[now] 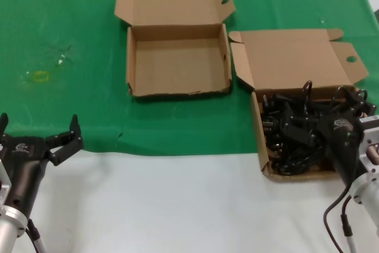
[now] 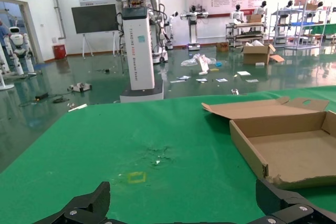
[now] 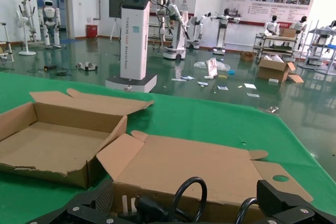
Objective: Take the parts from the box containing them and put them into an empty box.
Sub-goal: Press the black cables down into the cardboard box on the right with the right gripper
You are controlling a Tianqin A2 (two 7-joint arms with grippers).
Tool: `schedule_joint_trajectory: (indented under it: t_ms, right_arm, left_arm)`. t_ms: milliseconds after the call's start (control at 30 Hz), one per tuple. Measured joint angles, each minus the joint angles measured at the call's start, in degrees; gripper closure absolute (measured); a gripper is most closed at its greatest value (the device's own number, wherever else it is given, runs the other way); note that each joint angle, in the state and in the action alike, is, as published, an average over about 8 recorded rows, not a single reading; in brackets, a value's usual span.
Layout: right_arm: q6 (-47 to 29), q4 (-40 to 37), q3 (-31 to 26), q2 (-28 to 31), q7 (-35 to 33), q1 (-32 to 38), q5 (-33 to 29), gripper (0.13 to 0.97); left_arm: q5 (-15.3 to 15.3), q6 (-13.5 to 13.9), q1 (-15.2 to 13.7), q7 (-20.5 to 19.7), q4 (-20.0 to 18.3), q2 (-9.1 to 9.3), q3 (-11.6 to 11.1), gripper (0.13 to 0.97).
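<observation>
Left end effector [image 1: 44, 140]: idle at 8 o'clock above the surface [image 1: 177, 205], fingers spread, holding nothing.
Right end effector [image 1: 331, 137]: at 4 o'clock, lowered over the cords; fingers spread, nothing pinched.
Parts [image 1: 296, 131]: tangled thin black cords with chunky plugs, filling the full box [image 1: 259, 117]. Best pinch one raised loop, lift slowly.
Empty box [image 1: 177, 66]: at 12 o'clock, bare brown, lid open.
</observation>
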Motion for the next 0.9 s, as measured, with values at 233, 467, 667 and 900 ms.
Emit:
schedule_joint_trajectory:
  t_ms: [233,467,667,900]
  right_arm:
    - [0.0,0.0,0.0,0.0,0.0,0.0,0.0,0.129]
    - [0.0,0.0,0.0,0.0,0.0,0.0,0.0,0.129]
    - [0.0,0.0,0.0,0.0,0.0,0.0,0.0,0.129]
    - [0.0,0.0,0.0,0.0,0.0,0.0,0.0,0.129]
  left_arm:
    - [0.0,0.0,0.0,0.0,0.0,0.0,0.0,0.132]
    - [0.0,0.0,0.0,0.0,0.0,0.0,0.0,0.132]
    - [0.0,0.0,0.0,0.0,0.0,0.0,0.0,0.134]
    - [0.0,0.0,0.0,0.0,0.0,0.0,0.0,0.15]
